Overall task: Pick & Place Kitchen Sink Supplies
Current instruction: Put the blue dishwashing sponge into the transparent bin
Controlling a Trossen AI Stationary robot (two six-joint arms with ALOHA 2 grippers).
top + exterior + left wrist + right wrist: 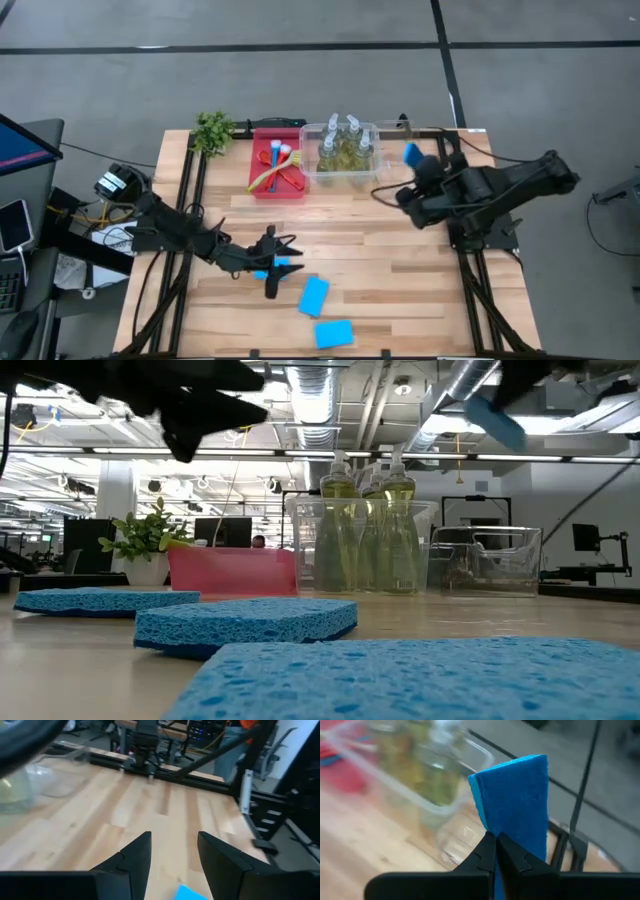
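Pinching a blue sponge (517,800) by its lower edge, the right end effector (496,851) has its fingers clamped together on it and holds it upright in the air, above the far right part of the surface (400,260). In the high view this sponge (412,154) hangs just beside the clear bin (340,175) that carries the bottles (345,145) of yellow-green liquid, over a second clear bin (485,560) at the right.

Three more blue sponges lie flat on the near part of the surface: one (314,295) near the middle, one (334,333) closer to the front edge, and a third (262,273) mostly hidden under the left end effector (275,265). That end effector hangs well above the third sponge with its fingers (137,860) apart, and a blue corner (187,893) shows between them; they do not touch it.

At the far side, the red tray (262,180) holds the brushes (278,165), red, blue and yellow. It sits just to the left of the bottle bin. A small green plant (213,130) stands at the far left corner, beside the tray.
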